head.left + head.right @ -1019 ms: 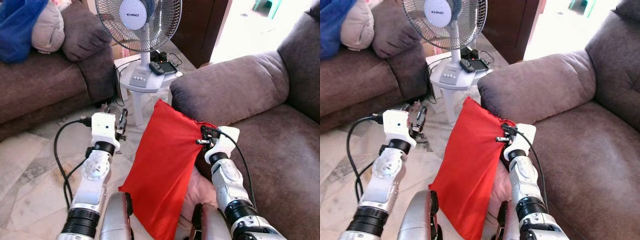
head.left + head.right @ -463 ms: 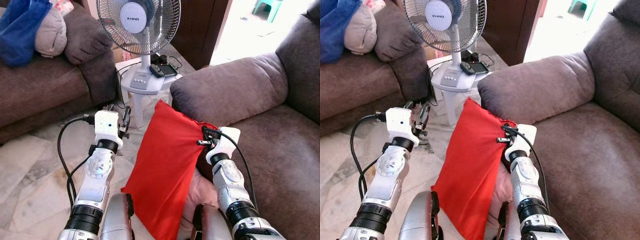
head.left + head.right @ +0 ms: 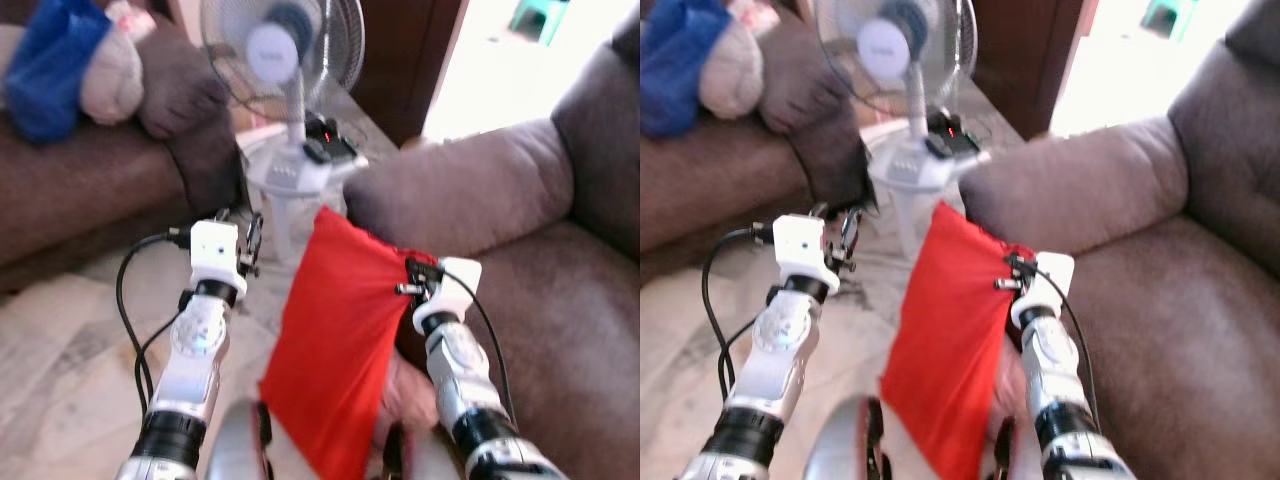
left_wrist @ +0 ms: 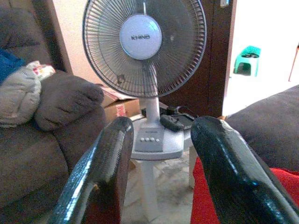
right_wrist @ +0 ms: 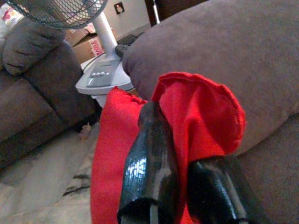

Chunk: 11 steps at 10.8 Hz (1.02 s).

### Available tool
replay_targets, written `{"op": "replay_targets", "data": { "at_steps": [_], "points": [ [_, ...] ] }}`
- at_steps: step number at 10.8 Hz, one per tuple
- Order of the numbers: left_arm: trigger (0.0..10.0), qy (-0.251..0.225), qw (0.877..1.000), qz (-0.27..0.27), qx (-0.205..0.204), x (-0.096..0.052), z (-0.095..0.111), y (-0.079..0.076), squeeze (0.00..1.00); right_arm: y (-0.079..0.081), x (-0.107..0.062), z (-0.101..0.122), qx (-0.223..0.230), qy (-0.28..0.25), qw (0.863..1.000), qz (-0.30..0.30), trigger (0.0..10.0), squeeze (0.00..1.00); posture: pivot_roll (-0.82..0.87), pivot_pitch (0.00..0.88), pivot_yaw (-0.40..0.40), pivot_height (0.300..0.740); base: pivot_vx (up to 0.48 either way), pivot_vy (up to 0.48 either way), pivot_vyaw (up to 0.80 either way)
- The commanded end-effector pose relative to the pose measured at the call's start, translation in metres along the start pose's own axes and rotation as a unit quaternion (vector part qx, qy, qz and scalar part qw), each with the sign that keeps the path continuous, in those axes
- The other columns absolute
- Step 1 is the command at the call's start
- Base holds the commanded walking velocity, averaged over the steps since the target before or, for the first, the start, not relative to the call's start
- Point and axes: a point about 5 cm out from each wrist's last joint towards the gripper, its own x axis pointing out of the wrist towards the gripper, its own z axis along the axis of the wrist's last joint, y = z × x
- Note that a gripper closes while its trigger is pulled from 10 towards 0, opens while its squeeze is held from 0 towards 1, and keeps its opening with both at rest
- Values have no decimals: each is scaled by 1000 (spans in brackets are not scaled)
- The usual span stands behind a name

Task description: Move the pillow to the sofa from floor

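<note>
Two silver arms [image 3: 195, 345] with black ring joints, white boxy wrists [image 3: 213, 247], glossy black fingers [image 4: 100, 172] behind the jaws, a black cable [image 3: 135, 300] looping off each wrist.

Both eye views are motion-blurred; the fan [image 3: 283, 55] loses its badge lettering and grille detail there. The red pillow [image 3: 340, 350] has its lower corner cut off by the bottom edge. In the right wrist view, a fold of its fabric is hidden between the fingers [image 5: 152, 163] of the right gripper [image 5: 180, 186]. Small items on the fan base [image 3: 325, 148] cannot be identified.
</note>
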Motion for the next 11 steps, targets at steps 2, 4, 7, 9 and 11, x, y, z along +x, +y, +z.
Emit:
{"op": "replay_targets", "data": {
  "at_steps": [2, 4, 7, 9, 11],
  "points": [
    [10000, -2, 1000, -3, 2, 0, 0, 0, 0, 0, 8, 39, -15, -92, 996, 4, 10000, 0, 110, 0, -42, 732, 0, 0, 0],
    [10000, -2, 1000, -1, 3, 0, 1, 1, 0, 1, 9, 39, -14, -91, 996, 7, 10000, 0, 114, 0, -44, 740, 0, 0, 0],
    [10000, -7, 1000, 0, 4, 2, 4, 2, 0, 4, 11, 40, -8, -90, 996, 14, 10000, 0, 122, 0, -44, 740, 0, 0, 0],
    [10000, -11, 1000, 3, 8, 3, 6, 6, 0, 6, 12, 44, -5, -96, 995, 17, 10000, 0, 130, 0, -43, 740, 0, 0, 0],
    [10000, -19, 1000, 9, 12, 7, 11, 10, 0, 11, 18, 61, -10, -120, 992, 31, 10000, 0, 131, 0, -43, 740, 0, 0, 0]
  ]
}}
